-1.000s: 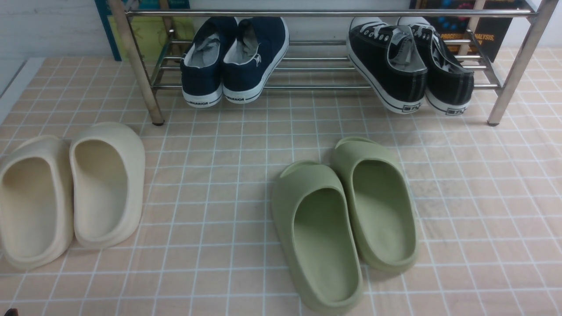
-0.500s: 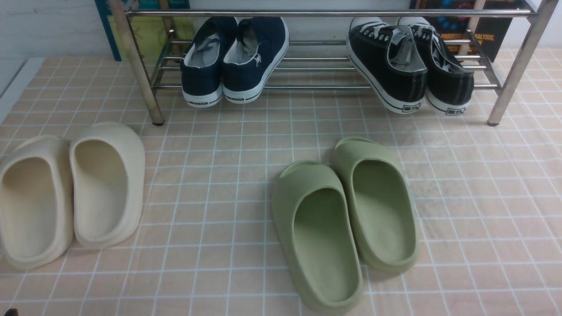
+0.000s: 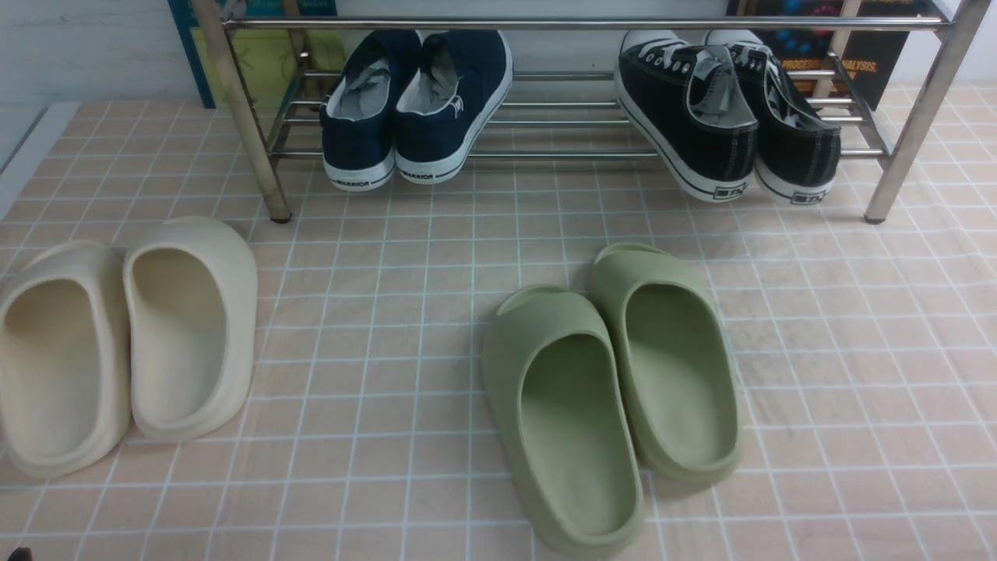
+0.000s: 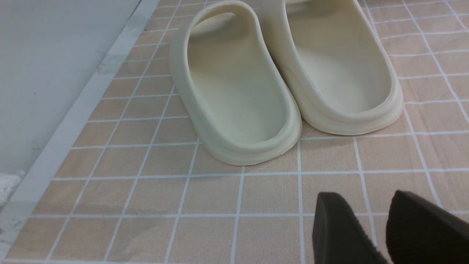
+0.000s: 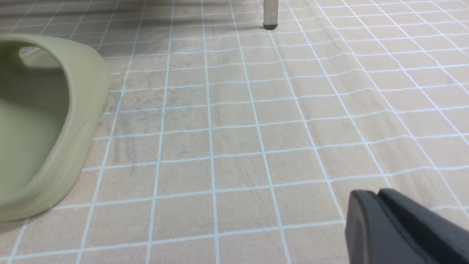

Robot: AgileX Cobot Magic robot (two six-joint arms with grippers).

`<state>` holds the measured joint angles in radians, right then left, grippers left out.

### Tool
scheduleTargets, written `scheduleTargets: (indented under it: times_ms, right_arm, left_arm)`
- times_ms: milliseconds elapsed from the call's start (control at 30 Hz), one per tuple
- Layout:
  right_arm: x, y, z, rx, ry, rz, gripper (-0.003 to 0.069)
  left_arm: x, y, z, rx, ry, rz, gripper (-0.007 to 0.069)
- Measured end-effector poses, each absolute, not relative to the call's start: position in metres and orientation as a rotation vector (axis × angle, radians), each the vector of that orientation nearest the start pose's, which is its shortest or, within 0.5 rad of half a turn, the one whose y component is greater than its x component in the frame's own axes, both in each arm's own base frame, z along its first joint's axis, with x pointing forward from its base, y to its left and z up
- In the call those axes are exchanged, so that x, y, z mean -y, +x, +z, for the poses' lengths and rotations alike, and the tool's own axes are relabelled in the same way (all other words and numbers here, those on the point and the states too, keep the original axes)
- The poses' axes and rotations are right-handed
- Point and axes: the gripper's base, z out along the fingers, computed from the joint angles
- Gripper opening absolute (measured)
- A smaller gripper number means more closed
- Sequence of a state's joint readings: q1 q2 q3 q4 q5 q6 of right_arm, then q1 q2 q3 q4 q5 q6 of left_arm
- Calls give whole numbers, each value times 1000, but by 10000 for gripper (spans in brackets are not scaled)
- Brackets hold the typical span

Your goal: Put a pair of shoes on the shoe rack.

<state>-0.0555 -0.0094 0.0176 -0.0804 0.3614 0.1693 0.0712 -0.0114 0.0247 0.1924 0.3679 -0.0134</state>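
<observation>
Spanning the area under both finger sets: tiled surface (image 3: 374, 483). Chrome shoe rack (image 3: 483, 154) well ahead of both. Green slides (image 3: 580, 436) ahead and inboard of right fingers (image 5: 372, 190), apart from them. Cream slides (image 3: 187, 343) ahead of left fingers (image 4: 365, 193), no contact. Black sneakers (image 3: 689, 117) on the rack's lower tier, beyond green slides from right fingers; navy slip-ons (image 3: 448, 117) same tier, further left. Left fingers apart, right fingers together, both unloaded.

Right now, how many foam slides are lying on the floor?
4: two cream slides side by side at the left, and two green slides near the middle, in front of the rack.
</observation>
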Motion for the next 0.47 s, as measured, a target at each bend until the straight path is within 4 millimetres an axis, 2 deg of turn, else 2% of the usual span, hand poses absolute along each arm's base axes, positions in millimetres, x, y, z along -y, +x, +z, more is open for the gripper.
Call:
scheduleTargets:
  times_ms: [467]
  right_arm:
    - [6, 53, 175, -1845, 158, 1, 68]
  left_arm:
    - [-10, 52, 173, -1864, 41, 229, 239]
